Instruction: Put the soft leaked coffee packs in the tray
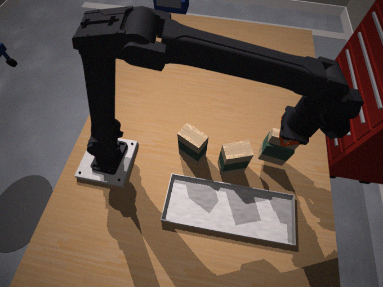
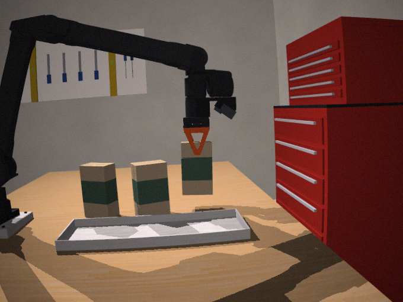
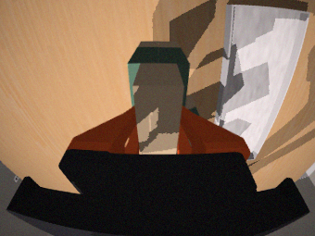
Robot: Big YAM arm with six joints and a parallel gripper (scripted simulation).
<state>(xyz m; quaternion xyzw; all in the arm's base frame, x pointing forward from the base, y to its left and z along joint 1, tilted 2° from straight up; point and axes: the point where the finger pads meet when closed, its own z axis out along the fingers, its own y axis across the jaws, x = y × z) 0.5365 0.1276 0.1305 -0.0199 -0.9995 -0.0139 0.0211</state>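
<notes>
One coffee pack [image 1: 277, 151] [image 2: 197, 168] [image 3: 158, 95] hangs upright from the gripper [image 1: 289, 140] [image 2: 197, 153] [image 3: 158, 108], squeezed near its top between the orange fingers [image 2: 202, 141], its bottom raised off the bench [image 1: 197, 92] [image 2: 134, 262] [image 3: 69, 54]. Off to the gripper's side, toward the arm's base plate [image 1: 83, 174] [image 2: 26, 216], the middle pack [image 1: 236, 156] [image 2: 151, 189] stands nearer and the end pack [image 1: 192, 142] [image 2: 99, 191] farther away, both upright and apart. The tray [image 1: 228, 233] [image 2: 153, 240] [image 3: 283, 44] lies lower than the gripper, forward of it in the exterior view, with shadows across its floor. Beyond the gripper, opposite the base, stands a red drawer cabinet [image 1: 360, 146] [image 2: 362, 164].
</notes>
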